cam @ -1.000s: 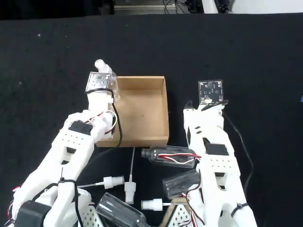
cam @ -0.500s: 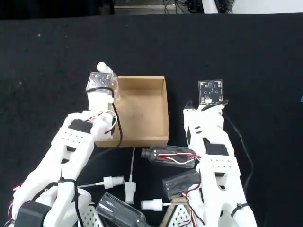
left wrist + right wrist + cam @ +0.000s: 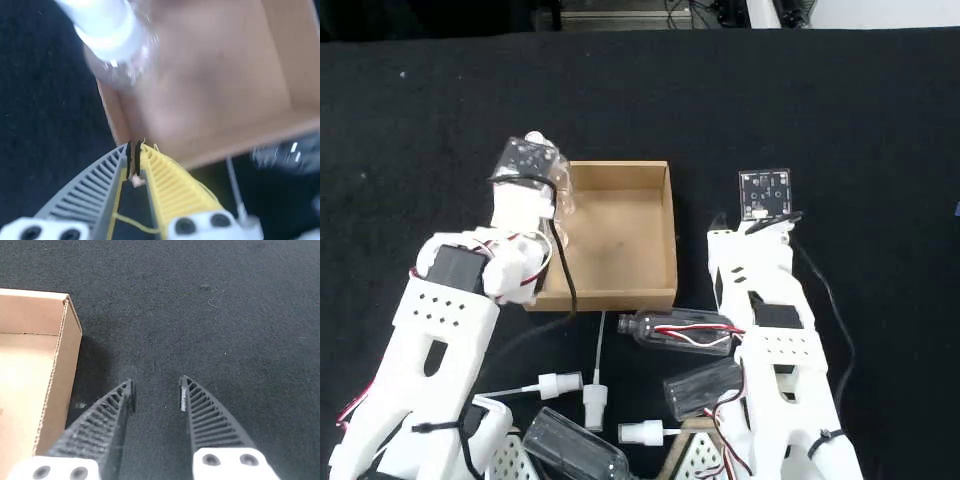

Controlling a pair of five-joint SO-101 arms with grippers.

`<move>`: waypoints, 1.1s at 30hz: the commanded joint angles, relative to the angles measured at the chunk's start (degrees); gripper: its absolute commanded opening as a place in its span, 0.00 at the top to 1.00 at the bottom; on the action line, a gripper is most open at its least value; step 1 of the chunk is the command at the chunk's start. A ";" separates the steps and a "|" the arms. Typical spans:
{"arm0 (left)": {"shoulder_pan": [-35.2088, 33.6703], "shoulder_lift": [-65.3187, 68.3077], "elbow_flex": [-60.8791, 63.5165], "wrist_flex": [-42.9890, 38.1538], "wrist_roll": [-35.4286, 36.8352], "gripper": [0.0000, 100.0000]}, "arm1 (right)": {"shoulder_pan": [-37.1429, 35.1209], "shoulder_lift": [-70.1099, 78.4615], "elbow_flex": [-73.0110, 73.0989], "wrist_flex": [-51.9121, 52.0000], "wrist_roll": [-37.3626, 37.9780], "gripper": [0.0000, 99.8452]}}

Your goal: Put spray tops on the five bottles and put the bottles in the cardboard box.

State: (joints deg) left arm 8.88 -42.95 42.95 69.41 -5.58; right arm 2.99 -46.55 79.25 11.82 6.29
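A clear bottle (image 3: 560,185) with a white spray top (image 3: 102,25) stands by the left wall of the cardboard box (image 3: 672,235). My left gripper (image 3: 133,150) is just short of it, over that wall, fingers shut with nothing between them. Whether they touch the bottle I cannot tell. My right gripper (image 3: 156,389) hangs open over the black table, right of the box (image 3: 55,365). Three topless bottles lie near the arm bases: one (image 3: 685,332) in front of the box, one (image 3: 705,388) by the right arm, one (image 3: 575,455) at the front. Three loose spray tops (image 3: 555,383), (image 3: 593,400), (image 3: 645,432) lie between them.
The box's floor (image 3: 210,80) is bare cardboard. Black cloth (image 3: 840,120) covers the table, with open room behind the box and on both sides. The arm bases crowd the front edge beside the loose bottles and tops.
The left arm has swung to the left and risen, and its gripper now tilts over the box's left wall. The bottle's cap has barely shifted. The right arm has not moved.
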 commanded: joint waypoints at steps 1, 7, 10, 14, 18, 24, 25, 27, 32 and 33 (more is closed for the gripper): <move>-0.31 -1.93 -6.20 10.46 -9.67 0.97 | 0.53 0.57 -0.22 -1.49 0.00 0.87; -0.13 -1.85 -7.43 19.69 -21.45 0.79 | 0.88 0.57 -0.40 -1.49 0.00 0.87; -0.04 -1.85 -7.43 23.65 -30.51 0.72 | 1.58 0.13 -0.48 -1.14 0.00 0.87; 1.71 -2.02 -7.43 30.95 -46.24 0.73 | 3.69 0.48 -1.36 -1.14 0.00 0.87; 7.78 -2.46 -4.62 31.30 -52.84 0.72 | 3.96 0.48 -1.36 -1.32 0.00 0.87; 27.21 -2.46 0.84 30.95 -51.08 0.72 | 7.38 0.22 -2.68 -1.14 -0.09 0.87; 30.20 -2.46 1.63 30.95 -50.02 0.72 | 8.79 0.48 -3.38 -1.05 -0.35 0.87; 35.03 -2.46 2.86 30.86 -48.79 0.72 | 11.69 0.48 -4.35 -0.97 -3.34 0.87; 38.29 -2.46 6.20 26.46 -48.18 0.72 | 16.00 0.57 -6.90 2.20 -8.88 0.87; 38.20 -2.46 7.34 24.79 -48.09 0.72 | 16.62 0.57 -7.34 2.73 -9.41 0.87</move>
State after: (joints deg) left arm 45.80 -44.09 48.48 98.42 -54.37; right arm 16.44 -46.55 77.14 12.44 -0.48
